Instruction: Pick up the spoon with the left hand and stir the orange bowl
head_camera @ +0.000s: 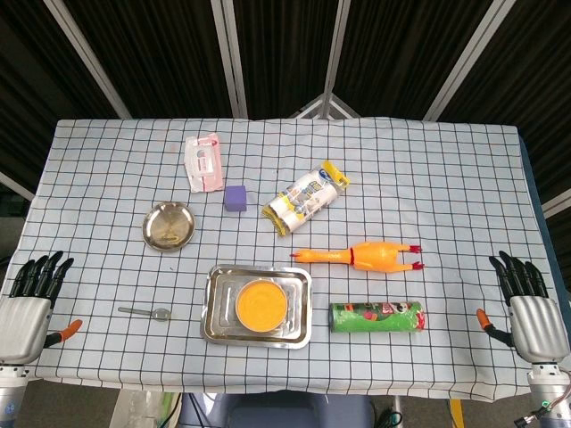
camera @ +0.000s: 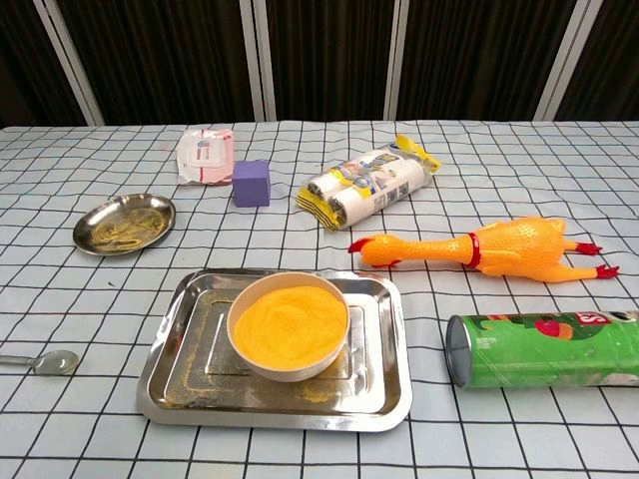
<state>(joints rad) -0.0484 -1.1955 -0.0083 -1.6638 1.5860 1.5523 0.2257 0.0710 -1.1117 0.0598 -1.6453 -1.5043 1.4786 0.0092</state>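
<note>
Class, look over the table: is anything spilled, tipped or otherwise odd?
Yes. Orange crumbs lie scattered on the tray around the bowl, and the small plate carries residue too. The green can lies on its side.

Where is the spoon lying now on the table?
In the head view the spoon lies flat on the checked cloth at the robot's left, between the left hand and the steel tray, below the small round metal plate.
</note>
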